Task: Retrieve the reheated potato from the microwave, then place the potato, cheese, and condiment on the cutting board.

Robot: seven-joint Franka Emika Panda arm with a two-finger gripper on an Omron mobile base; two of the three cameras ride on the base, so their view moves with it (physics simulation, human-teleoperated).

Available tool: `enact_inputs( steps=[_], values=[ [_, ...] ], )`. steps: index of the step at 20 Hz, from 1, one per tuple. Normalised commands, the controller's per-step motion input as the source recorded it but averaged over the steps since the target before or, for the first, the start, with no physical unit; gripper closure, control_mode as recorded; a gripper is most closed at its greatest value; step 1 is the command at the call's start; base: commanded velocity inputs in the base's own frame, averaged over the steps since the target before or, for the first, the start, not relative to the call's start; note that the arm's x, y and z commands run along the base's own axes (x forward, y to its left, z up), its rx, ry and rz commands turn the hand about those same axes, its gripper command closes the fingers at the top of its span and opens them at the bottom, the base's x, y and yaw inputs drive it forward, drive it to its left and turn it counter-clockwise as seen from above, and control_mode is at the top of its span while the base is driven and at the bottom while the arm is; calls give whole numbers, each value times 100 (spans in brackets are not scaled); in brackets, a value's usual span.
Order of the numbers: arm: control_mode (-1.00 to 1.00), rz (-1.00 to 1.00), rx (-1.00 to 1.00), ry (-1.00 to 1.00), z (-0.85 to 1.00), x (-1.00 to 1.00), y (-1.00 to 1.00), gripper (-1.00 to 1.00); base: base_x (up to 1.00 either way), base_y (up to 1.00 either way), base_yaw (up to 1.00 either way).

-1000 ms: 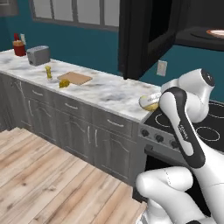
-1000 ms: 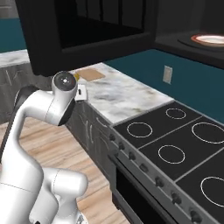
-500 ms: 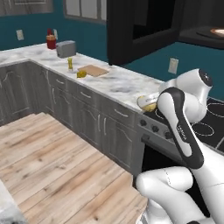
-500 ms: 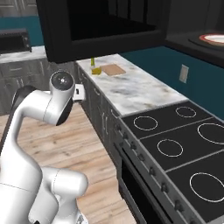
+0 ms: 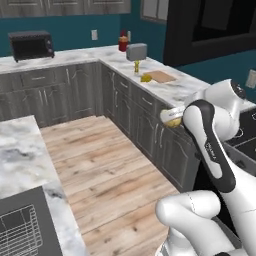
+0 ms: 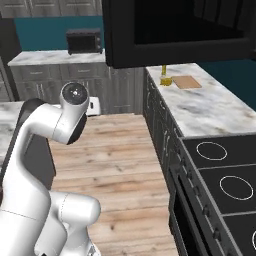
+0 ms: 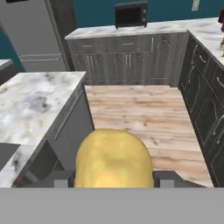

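White marble countertop far ahead carries the cutting board (image 5: 161, 76) about midway between its front edge and the wall; my pincer (image 7: 114, 177) clamps the potato (image 7: 114, 157), so I should carry it level and lower gently.

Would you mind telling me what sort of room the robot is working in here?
A rendered home kitchen: grey cabinets under marble countertops, a black glass stovetop and a small dark toaster oven on the far counter.
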Motion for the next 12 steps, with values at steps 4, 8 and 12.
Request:
enact_inputs(
  steps=[4,8,12],
  values=[
    [100,0,0,0,0,0,0,100,-6,30,31],
    [100,0,0,0,0,0,0,100,4,38,15],
    [100,0,0,0,0,0,0,100,42,45,0]
  ],
)
